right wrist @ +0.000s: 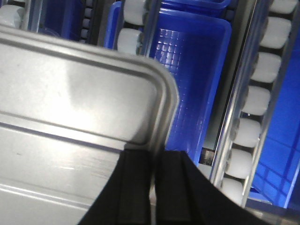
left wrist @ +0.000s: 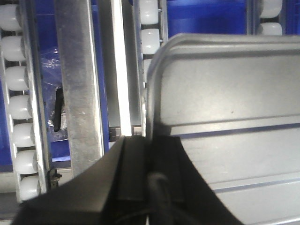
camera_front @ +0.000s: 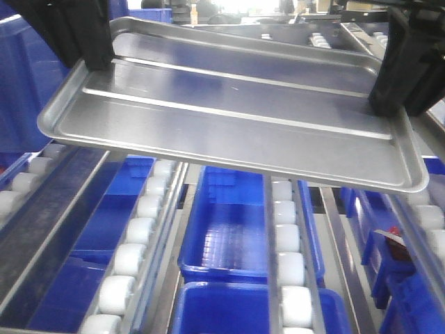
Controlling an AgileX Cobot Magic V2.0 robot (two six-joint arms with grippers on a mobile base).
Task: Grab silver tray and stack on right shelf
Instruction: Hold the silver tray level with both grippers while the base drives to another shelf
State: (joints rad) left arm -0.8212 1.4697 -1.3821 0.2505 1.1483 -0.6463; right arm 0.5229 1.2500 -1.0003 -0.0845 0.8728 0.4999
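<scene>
White rollers (camera_front: 117, 292) and blue bins (camera_front: 229, 233) fill the lower frame. Above them, mid-frame, hangs the silver tray (camera_front: 236, 115), with the left tool (camera_front: 97, 61) and right tool (camera_front: 391, 104) clamped on its short edges.

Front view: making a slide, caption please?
Left gripper and right gripper hold a silver tray over rollers and blue bins.

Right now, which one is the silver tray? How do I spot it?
Find the rack of white rollers over blue bins. Held in the air above it by the black left hand and right hand is the silver tray. It alone is flat shiny metal with two long ribs.
</scene>
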